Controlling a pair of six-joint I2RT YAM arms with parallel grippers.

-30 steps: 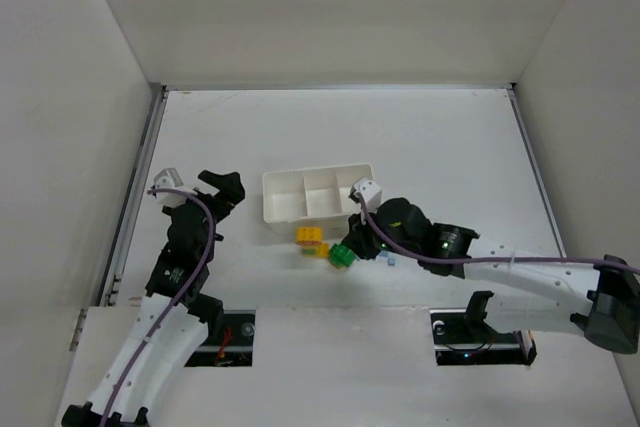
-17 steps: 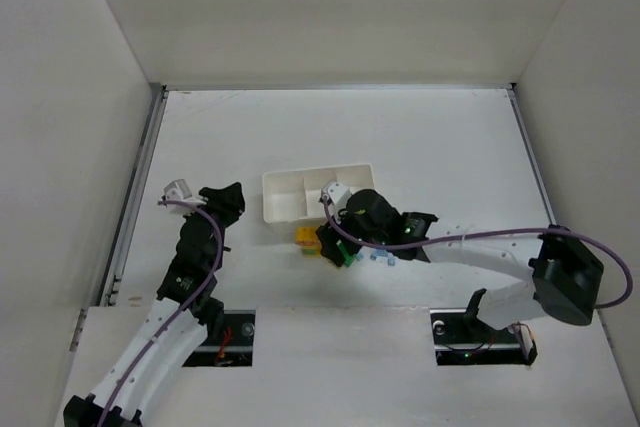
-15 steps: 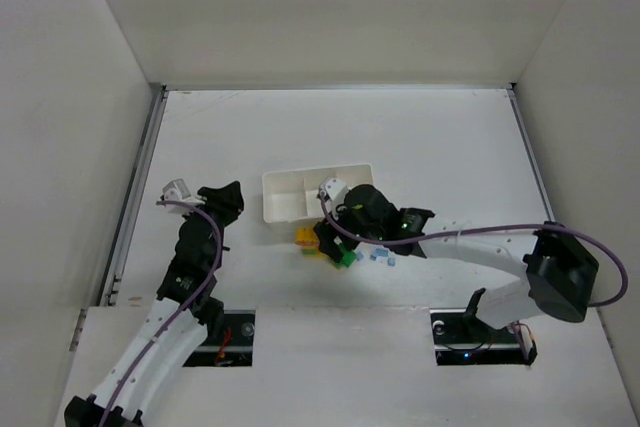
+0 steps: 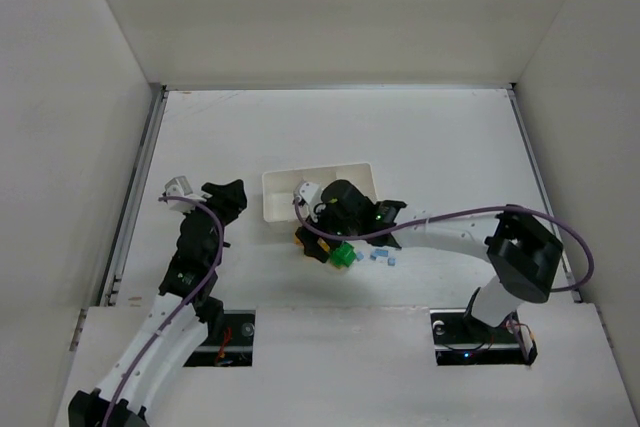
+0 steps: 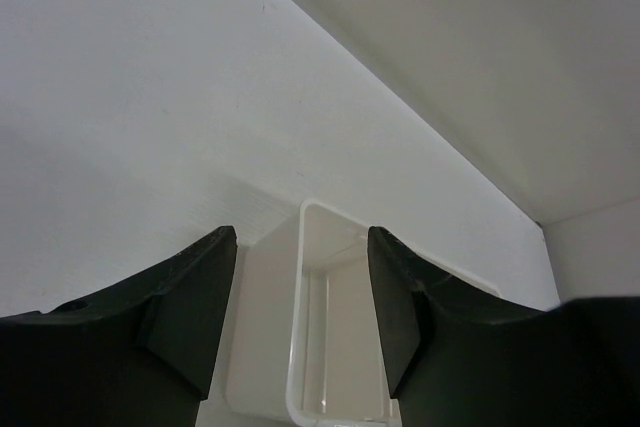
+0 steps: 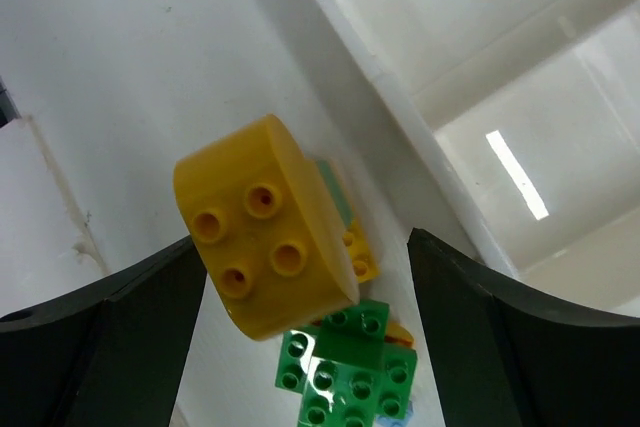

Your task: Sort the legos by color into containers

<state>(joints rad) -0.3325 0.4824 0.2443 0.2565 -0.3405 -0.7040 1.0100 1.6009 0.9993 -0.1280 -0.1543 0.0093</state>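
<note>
My right pincer (image 6: 305, 245) stands released, its fingers wide on either side of a rounded yellow four-stud brick (image 6: 265, 232), with a clear gap on at least one side, so I am not grasping it. That brick lies on the table (image 4: 420, 147) just outside the near wall of the white tray (image 4: 280, 197), with a green brick (image 6: 345, 367) by its right side. A few tiny light-blue bricks (image 4: 385, 258) lie just beyond the green one. My left pincer (image 5: 300, 237) hangs partly spread and empty, off the tray's left end.

I judge the sorting barely begun: every compartment I can see holds nothing, though my right arm hides part of the tray from above. All three colours remain to be placed.

I can read no brand, label or lettering anywhere.
</note>
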